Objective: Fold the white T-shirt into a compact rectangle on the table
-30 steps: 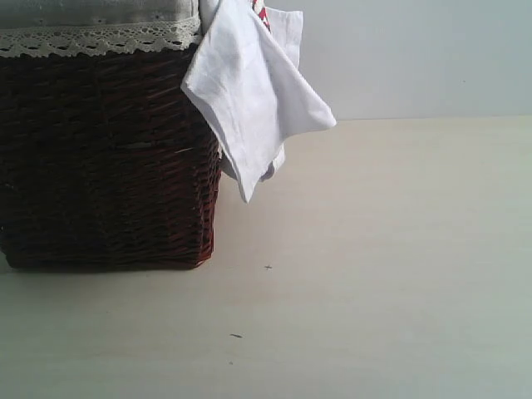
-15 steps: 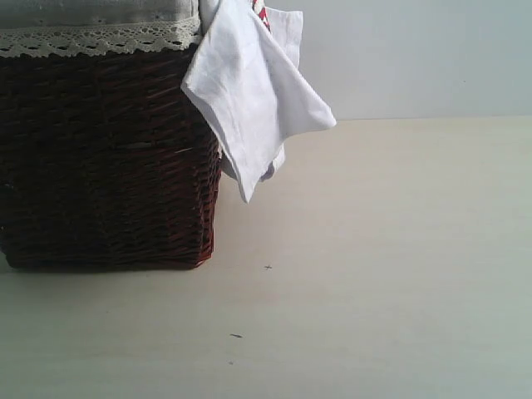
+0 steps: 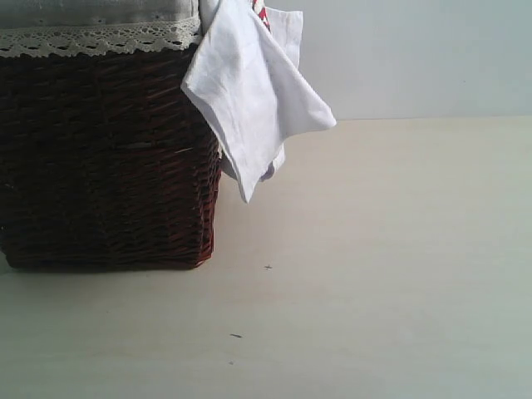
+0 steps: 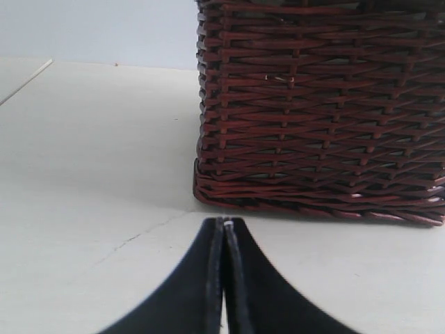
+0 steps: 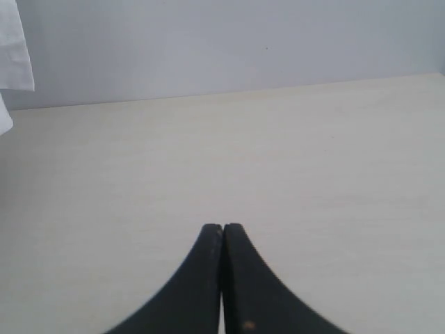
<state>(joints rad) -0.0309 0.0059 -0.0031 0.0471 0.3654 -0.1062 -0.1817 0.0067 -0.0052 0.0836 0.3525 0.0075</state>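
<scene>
At the upper left of the exterior frame, the white T-shirt (image 3: 253,108) hangs over the right rim of a dark wicker basket (image 3: 108,166), beside the lace-trimmed liner (image 3: 100,37). One pointed corner dangles down the basket's side, clear of the table (image 3: 399,249). A trace of red lettering (image 3: 260,10) shows at the top edge. The rest of the garment is out of view.

Handling: the fabric appears thin, light and limp. It will likely drape, crease and hold no shape, and it may drag on the wicker weave when pulled. The best hold is judged to be the hanging flap near the rim, so that the garment lifts up and out.

Both claws are closed and hold nothing. The left gripper (image 4: 224,221) sits low over the table, facing the basket's base. The right gripper (image 5: 222,227) faces bare tabletop, with the shirt's edge at the upper left of its frame.

Surface: the table is pale cream, smooth and flat, with a few dark specks (image 3: 268,268). The centre and right of the exterior frame offer room to spread the shirt. A plain light wall (image 3: 416,58) closes the background.
</scene>
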